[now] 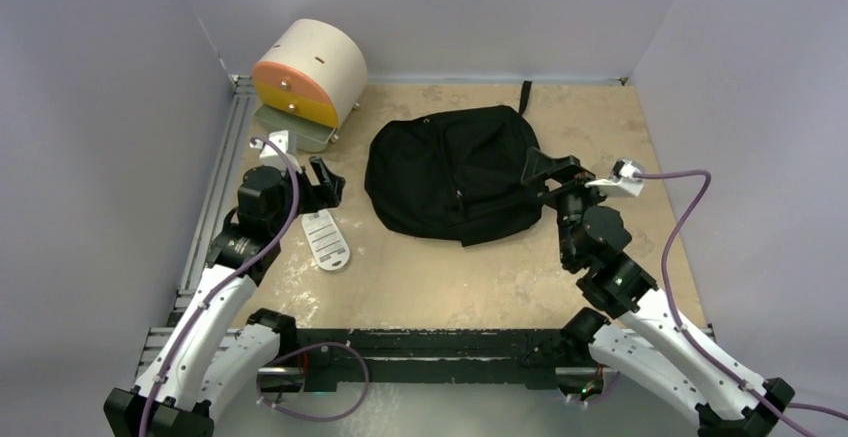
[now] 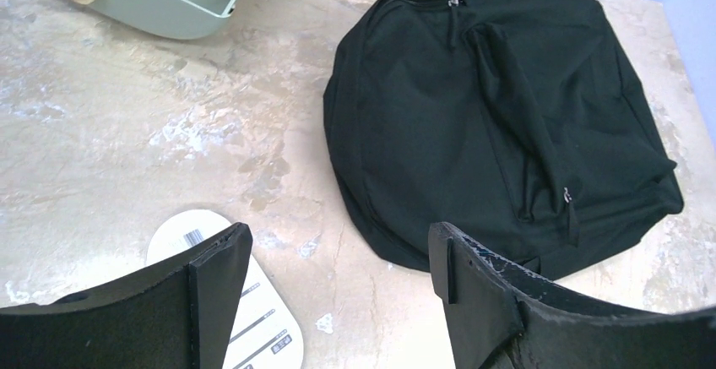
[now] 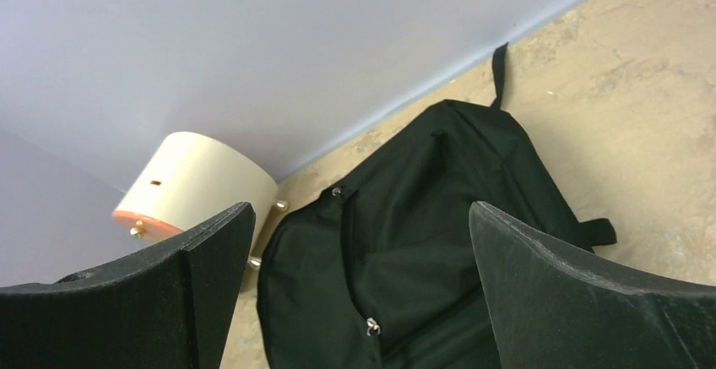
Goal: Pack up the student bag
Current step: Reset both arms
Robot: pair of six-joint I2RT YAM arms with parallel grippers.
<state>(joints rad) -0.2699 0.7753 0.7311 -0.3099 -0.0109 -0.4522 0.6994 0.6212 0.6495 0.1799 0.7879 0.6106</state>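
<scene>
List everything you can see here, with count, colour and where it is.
student bag: one, black, flat at table centre
drawer box: one, cream and orange, far left corner, grey-green drawer out
barcoded card: one, white, near left of the bag
table: one, mottled tan
left end effector: one, black, open, by the card
right end effector: one, black, open, by the bag's right edge

You see a plain black bag (image 1: 455,172) on a beige table (image 1: 480,277) mottled with pale patches. The box (image 1: 325,52) is cream, its face orange above yellow, and its drawer (image 1: 295,132) is grey-green. The card (image 1: 326,239) is white with black print and a barcode. The left arm (image 1: 215,307) and right arm (image 1: 680,342) are white with black joints. The cables (image 1: 690,207) are purple and the walls (image 1: 100,107) pale lilac.
</scene>
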